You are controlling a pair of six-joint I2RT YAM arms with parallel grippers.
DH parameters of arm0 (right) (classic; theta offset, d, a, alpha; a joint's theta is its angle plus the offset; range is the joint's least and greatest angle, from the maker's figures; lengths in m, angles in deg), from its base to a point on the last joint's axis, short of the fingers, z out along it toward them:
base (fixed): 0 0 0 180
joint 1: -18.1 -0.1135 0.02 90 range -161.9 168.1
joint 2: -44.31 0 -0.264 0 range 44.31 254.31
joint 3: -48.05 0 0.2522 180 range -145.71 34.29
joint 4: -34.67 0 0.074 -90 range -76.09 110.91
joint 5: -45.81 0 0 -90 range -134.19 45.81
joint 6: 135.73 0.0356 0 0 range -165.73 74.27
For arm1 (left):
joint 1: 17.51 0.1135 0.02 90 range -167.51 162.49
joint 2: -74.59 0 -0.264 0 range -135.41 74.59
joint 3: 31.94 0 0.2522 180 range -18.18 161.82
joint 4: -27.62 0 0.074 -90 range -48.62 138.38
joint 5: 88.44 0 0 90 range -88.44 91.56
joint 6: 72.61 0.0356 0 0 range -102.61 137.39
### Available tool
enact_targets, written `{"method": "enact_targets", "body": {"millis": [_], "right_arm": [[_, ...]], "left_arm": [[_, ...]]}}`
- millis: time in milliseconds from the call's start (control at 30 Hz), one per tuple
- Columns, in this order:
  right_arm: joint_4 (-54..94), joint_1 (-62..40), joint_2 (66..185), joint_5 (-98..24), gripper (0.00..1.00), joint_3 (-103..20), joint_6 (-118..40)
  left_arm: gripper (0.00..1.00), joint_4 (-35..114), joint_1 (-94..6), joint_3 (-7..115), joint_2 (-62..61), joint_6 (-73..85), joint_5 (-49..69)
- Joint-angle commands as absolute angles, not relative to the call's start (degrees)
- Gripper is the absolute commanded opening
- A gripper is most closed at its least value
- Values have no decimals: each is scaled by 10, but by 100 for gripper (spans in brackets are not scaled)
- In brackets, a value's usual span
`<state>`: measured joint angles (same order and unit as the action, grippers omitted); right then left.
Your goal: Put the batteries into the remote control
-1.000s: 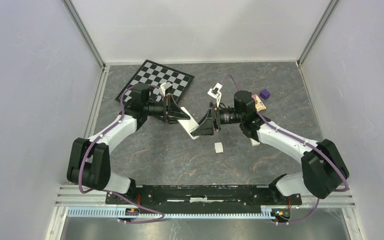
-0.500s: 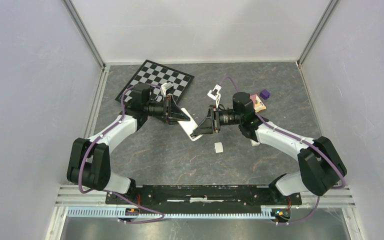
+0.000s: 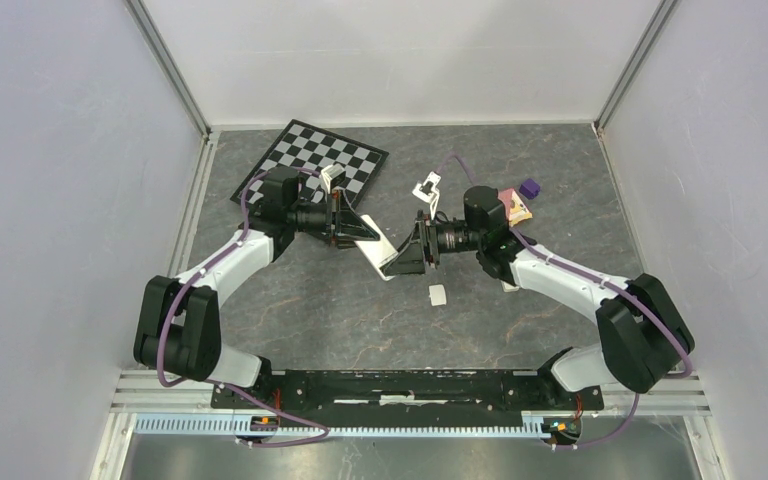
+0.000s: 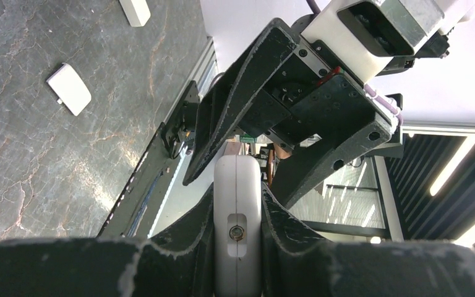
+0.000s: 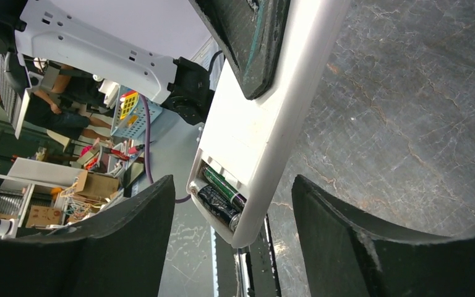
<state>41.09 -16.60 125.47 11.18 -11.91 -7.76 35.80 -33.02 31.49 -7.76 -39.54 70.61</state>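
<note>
My left gripper is shut on one end of the white remote control, holding it tilted above the table; one black finger lies across the remote. The remote reaches toward my right gripper. Its open end compartment holds two batteries side by side, one black and one green-wrapped. My right gripper stands open, one finger on either side of that end of the remote and neither touching it.
A small white cover piece lies on the dark stone table below the grippers, also the white cover. A checkerboard lies at the back left. A purple block and a tan object sit behind the right arm.
The right gripper has shifted slightly left toward the remote's end; its jaws have narrowed a little and are still closing. The left gripper and the remote have stayed put.
</note>
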Motion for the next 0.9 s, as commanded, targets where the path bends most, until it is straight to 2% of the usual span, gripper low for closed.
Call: {"method": "enact_targets", "body": {"millis": [0, 233, 300, 333, 367, 467, 533, 733, 867], "right_arm": [[432, -176, 1245, 122, 70, -116, -97], [434, -177, 1255, 121, 38, -118, -97], [434, -177, 1255, 120, 35, -117, -95], [434, -178, 1254, 120, 36, -117, -97], [431, -177, 1253, 119, 42, -117, -95], [416, -173, 1242, 110, 74, -118, -99], [401, -166, 1229, 102, 84, -119, -106], [254, -133, 1199, 38, 87, -159, -180], [163, -117, 1170, -69, 82, -172, -247]], "left_arm": [[2, 358, -330, 335, -64, -395, 709], [2, 358, -329, 332, -59, -396, 710], [2, 358, -329, 330, -57, -394, 710], [2, 358, -329, 329, -57, -393, 711], [2, 358, -329, 328, -56, -392, 710], [2, 358, -329, 327, -55, -383, 710], [2, 358, -328, 327, -51, -371, 707], [2, 358, -316, 303, -38, -320, 674], [2, 358, -311, 271, -17, -277, 625]]}}
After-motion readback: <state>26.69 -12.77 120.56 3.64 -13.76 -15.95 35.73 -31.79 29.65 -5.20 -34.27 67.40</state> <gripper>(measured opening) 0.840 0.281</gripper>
